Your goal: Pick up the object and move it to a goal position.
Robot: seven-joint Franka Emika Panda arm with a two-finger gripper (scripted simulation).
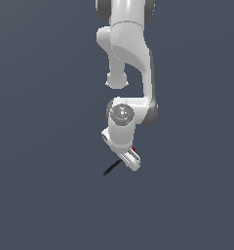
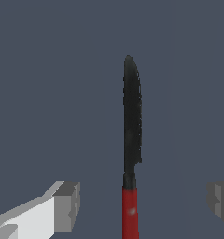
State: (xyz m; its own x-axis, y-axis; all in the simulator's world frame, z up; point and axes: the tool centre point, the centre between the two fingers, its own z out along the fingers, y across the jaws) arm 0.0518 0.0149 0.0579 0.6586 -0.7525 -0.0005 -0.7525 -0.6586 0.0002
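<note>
The white arm (image 1: 128, 58) reaches down from the upper edge of the exterior view, its wrist bent so that the gripper (image 1: 130, 160) sits low over the flat grey-blue floor (image 1: 41, 195). The object (image 2: 131, 140) is a thin knife-like tool with a black, pointed blade and a red handle.

In the wrist view it lies lengthwise between the 2 fingers (image 2: 66, 205), the blade running away from the camera and the red handle nearest to it. The fingers are spread wide: 1 grey pad shows well to one side of the handle and the other pad sits at the far edge of the frame on the opposite side, with clear gaps of floor between each pad and the tool. Neither pad touches it.

In the exterior view the black blade sticks out from under the gripper toward the exterior view's left and slightly downward in the picture, while a small spot of the red handle peeks out just beside the gripper body on the exterior view's right. The middle of the tool is hidden behind the gripper there. Whether the tool rests on the floor cannot be told for certain.
</note>
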